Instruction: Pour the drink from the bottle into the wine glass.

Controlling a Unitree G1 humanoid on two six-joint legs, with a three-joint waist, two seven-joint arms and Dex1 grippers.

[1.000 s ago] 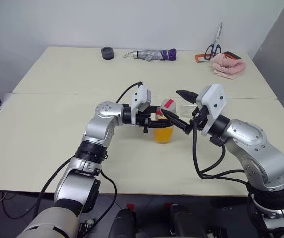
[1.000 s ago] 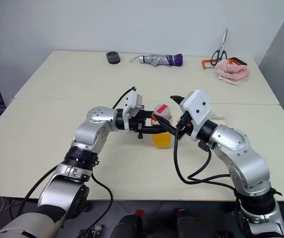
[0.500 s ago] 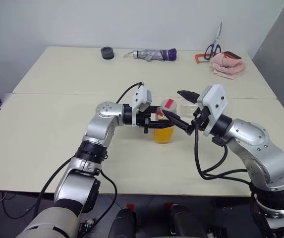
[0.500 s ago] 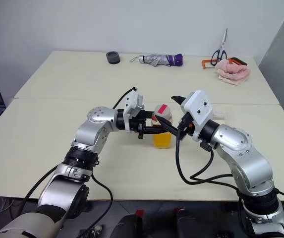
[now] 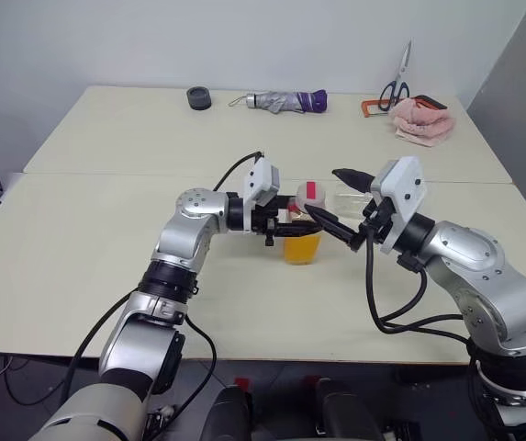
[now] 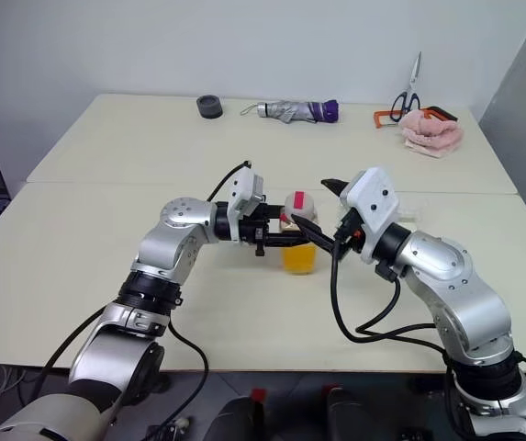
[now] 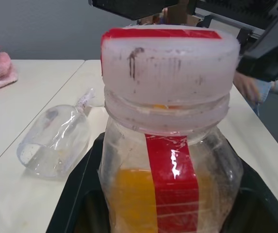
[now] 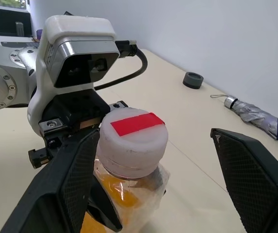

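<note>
Orange drink fills only the lower part of the bottle, which is held upright above the near table, long axis vertical, cap up and on. You see the red strip on its side facing the left wrist camera.

Your left gripper comes in level from the side and is clamped on the bottle body, a finger on each flank. Over the last second it has not shifted; tilt and grip match the earlier frames, but the cap has turned.

Your right gripper is spread wide and grips nothing. One finger lies beside the bottle's shoulder, the other well apart on the far side, so the cap sits between them without contact that you can confirm. Another small change: the right forearm has drifted a little outward in the head views, fingers barely moved with it.

My reading: you are at cap removal, nothing poured yet. The open hand looks staged to close on the cap.

Note the glass: it lies on its side on the table just behind the bottle, mouth toward the left wrist camera, stem pointing away. It likely needs righting before you pour.
</note>
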